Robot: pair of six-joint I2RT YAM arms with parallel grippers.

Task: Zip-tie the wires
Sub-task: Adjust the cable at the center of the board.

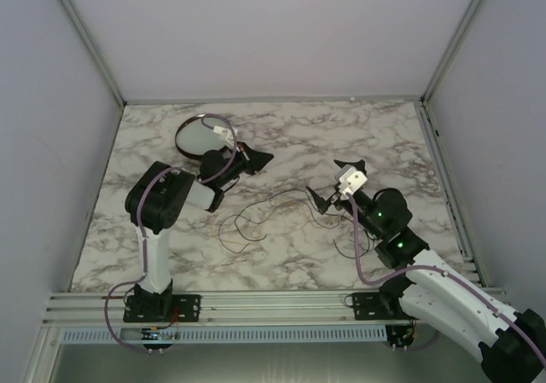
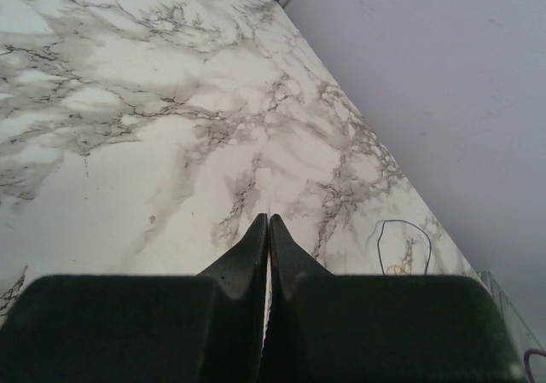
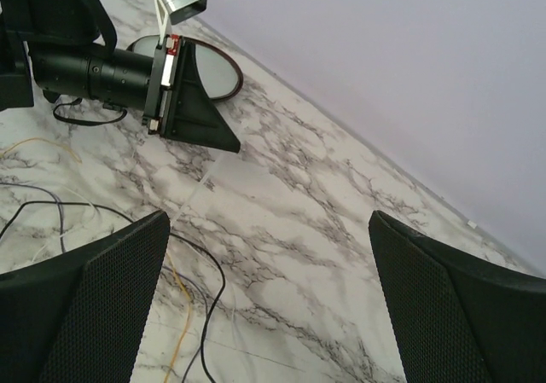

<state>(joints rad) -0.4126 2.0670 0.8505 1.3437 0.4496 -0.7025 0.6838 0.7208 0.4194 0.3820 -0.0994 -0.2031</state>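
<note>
This is a robotics lab test cell, not a home or shop. Plain pale walls (image 1: 273,33) close in 3 sides, joined by bare aluminium posts (image 1: 85,37). The table (image 1: 358,136) has a marble-patterned top. At its near edge, aluminium rails (image 1: 273,302) carry 2 bolted arms, the left arm (image 1: 162,200) and the right arm (image 1: 452,302). Lilac cables (image 1: 359,259) loop loose from them. A small camera (image 1: 351,178) sits on the right wrist. Thin wires (image 1: 281,195) and a dish (image 1: 202,136) lie on the table.

Thin dark wires (image 1: 260,215), loose tangled loops, lying flat mid-way across marble tabletop (image 1: 341,136)
</note>
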